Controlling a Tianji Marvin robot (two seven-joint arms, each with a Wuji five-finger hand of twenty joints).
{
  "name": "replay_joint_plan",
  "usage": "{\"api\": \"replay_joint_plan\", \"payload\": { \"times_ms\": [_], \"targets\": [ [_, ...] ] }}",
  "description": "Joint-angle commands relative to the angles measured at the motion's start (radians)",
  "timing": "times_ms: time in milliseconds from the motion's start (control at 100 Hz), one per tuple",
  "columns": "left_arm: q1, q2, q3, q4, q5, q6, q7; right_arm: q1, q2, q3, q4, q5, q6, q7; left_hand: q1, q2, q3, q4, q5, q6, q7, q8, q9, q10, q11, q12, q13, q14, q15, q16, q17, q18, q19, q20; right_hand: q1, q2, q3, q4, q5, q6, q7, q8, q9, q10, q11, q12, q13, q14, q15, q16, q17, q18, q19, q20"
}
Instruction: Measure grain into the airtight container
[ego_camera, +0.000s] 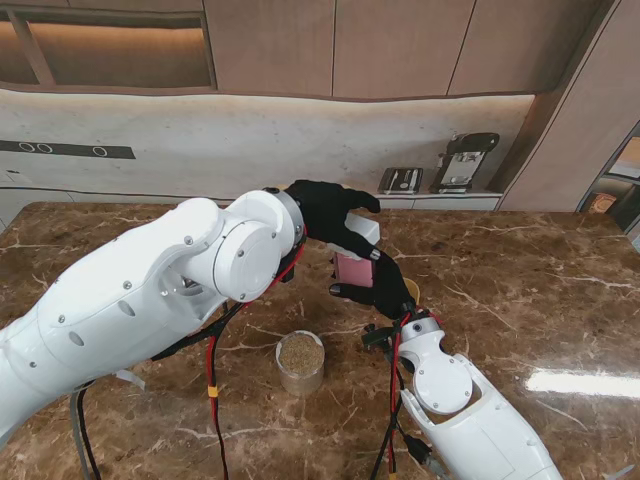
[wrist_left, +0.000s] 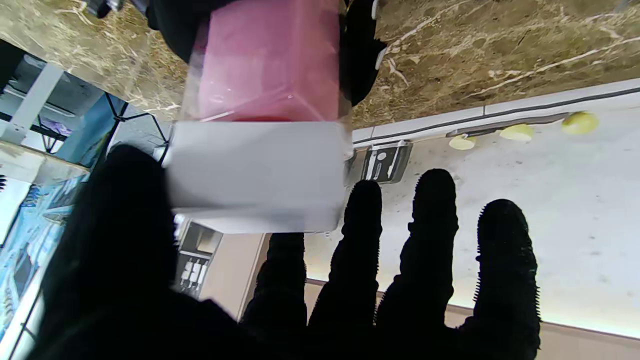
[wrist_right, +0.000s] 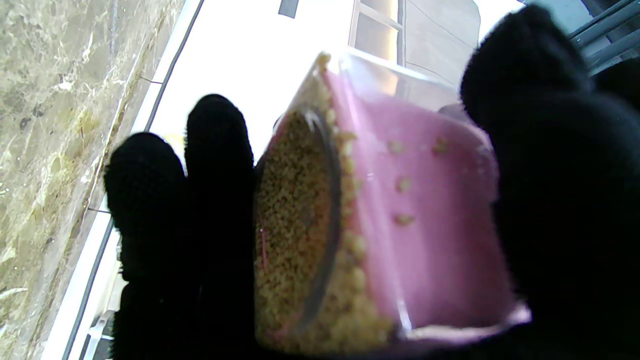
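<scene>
**Two black hands meet in the middle**

The big white left arm (ego_camera: 140, 290) reaches across from the left side. Its black-gloved left hand (ego_camera: 330, 215) sits up high with the thumb on one side and four fingers (wrist_left: 435, 235) stretched out on the other. The white right arm (ego_camera: 470, 410) comes up from the bottom. Its black-gloved right hand (ego_camera: 380, 285) is wrapped around the pink see-through box (ego_camera: 354, 269), thumb on one side, fingers (wrist_right: 215, 165) on the other.
</scene>
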Motion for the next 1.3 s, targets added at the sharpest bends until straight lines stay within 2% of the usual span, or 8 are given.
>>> {"api": "replay_joint_plan", "payload": {
  "times_ms": [0, 120, 310, 440, 670, 960, 1160, 1290],
  "targets": [
    [0.011, -0.009, -0.018, 0.009, -0.063, 0.009, 0.022, -0.004, -0.003, 0.002, 0.001, 0.006, 0.003, 0.011, -0.027, -0.082, 0.548, -0.025, -0.007, 0.004, 0.010, 0.011, 0.015, -0.017, 0.015, 0.010, 0.012, -0.024, -0.003, -0.003, -0.032, 0.026, 0.015, 0.033, 0.195, 0.382, 0.229, -0.006, 0.122, -0.234, 0.166, -0.001, 0.111, -0.119, 0.172, 0.020, 0.033, -0.118, 0.012, 0.001, -0.001, -0.066, -0.019, 0.025],
    [-0.007, 0.003, -0.029, 0.009, -0.136, -0.004, -0.021, -0.003, -0.003, 0.002, 0.002, 0.006, 0.002, 0.009, 0.043, -0.147, 0.838, -0.068, -0.055, -0.005, -0.015, -0.004, -0.012, -0.066, -0.053, -0.073, -0.057, -0.076, -0.137, -0.127, -0.136, -0.022, -0.119, 0.003, 0.195, 0.382, 0.229, -0.006, 0.122, -0.233, 0.166, 0.000, 0.111, -0.119, 0.172, 0.020, 0.033, -0.118, 0.012, 0.001, -0.001, -0.066, -0.019, 0.025],
    [-0.015, 0.022, -0.084, 0.034, -0.259, -0.135, -0.110, -0.003, -0.003, 0.002, 0.001, 0.006, 0.002, 0.008, 0.358, -0.138, 0.762, -0.117, -0.060, -0.133, -0.043, -0.091, -0.152, -0.166, -0.199, -0.336, -0.223, -0.164, -0.333, -0.394, -0.236, -0.157, -0.419, -0.091, 0.196, 0.384, 0.228, -0.006, 0.122, -0.235, 0.166, -0.001, 0.111, -0.119, 0.173, 0.020, 0.033, -0.119, 0.012, 0.001, -0.001, -0.066, -0.019, 0.025],
    [0.005, 0.028, -0.122, 0.039, -0.283, -0.166, -0.128, -0.003, -0.003, 0.003, 0.002, 0.005, 0.002, 0.008, 0.233, -0.172, 0.710, -0.109, -0.065, -0.153, -0.058, -0.162, -0.401, -0.158, -0.244, -0.443, -0.397, -0.173, -0.398, -0.501, -0.256, -0.161, -0.663, -0.153, 0.196, 0.384, 0.227, -0.006, 0.122, -0.234, 0.166, 0.000, 0.111, -0.120, 0.172, 0.020, 0.033, -0.118, 0.012, 0.001, -0.001, -0.066, -0.019, 0.025],
    [0.046, 0.026, -0.135, -0.006, -0.199, -0.058, -0.082, -0.002, -0.003, 0.000, 0.002, 0.003, 0.003, 0.011, -0.002, 0.029, -0.252, -0.025, -0.159, 0.036, -0.142, -0.116, -0.396, -0.021, -0.305, -0.368, -0.310, -0.004, -0.325, -0.451, -0.248, -0.088, -0.550, 0.014, 0.195, 0.383, 0.228, -0.006, 0.123, -0.235, 0.166, -0.001, 0.111, -0.120, 0.173, 0.021, 0.034, -0.119, 0.012, 0.001, -0.001, -0.066, -0.019, 0.025],
    [-0.006, 0.021, -0.021, -0.020, -0.076, 0.097, -0.042, -0.001, -0.001, -0.002, 0.005, -0.015, 0.009, 0.008, -0.120, 0.139, -0.285, -0.018, -0.075, 0.040, -0.125, -0.070, 0.030, -0.016, -0.029, -0.081, 0.022, 0.014, -0.035, -0.125, -0.094, 0.009, -0.063, 0.022, 0.195, 0.381, 0.230, -0.006, 0.124, -0.235, 0.167, -0.001, 0.112, -0.119, 0.173, 0.021, 0.033, -0.118, 0.012, 0.001, -0.001, -0.066, -0.019, 0.025],
    [-0.051, 0.010, 0.030, 0.002, -0.158, 0.156, -0.007, -0.001, -0.001, -0.002, 0.004, -0.015, 0.008, 0.008, 0.135, 0.072, -0.233, 0.012, -0.010, 0.106, -0.075, -0.108, 0.152, -0.051, 0.156, 0.071, 0.137, -0.019, 0.124, 0.028, -0.054, 0.028, 0.001, 0.003, 0.194, 0.382, 0.230, -0.006, 0.123, -0.235, 0.166, -0.001, 0.111, -0.120, 0.173, 0.020, 0.033, -0.118, 0.012, 0.001, -0.002, -0.065, -0.019, 0.025],
    [-0.044, 0.005, 0.013, 0.007, -0.203, 0.139, -0.003, -0.003, -0.002, 0.002, 0.003, -0.016, 0.007, 0.002, 0.104, -0.153, 0.572, -0.106, -0.020, 0.095, -0.031, -0.128, 0.142, -0.100, 0.146, 0.243, 0.109, -0.065, 0.081, 0.036, -0.081, -0.001, -0.007, 0.027, 0.194, 0.382, 0.230, -0.006, 0.123, -0.236, 0.166, -0.001, 0.112, -0.119, 0.173, 0.020, 0.034, -0.119, 0.013, 0.001, -0.002, -0.065, -0.019, 0.025]
  ]
}}
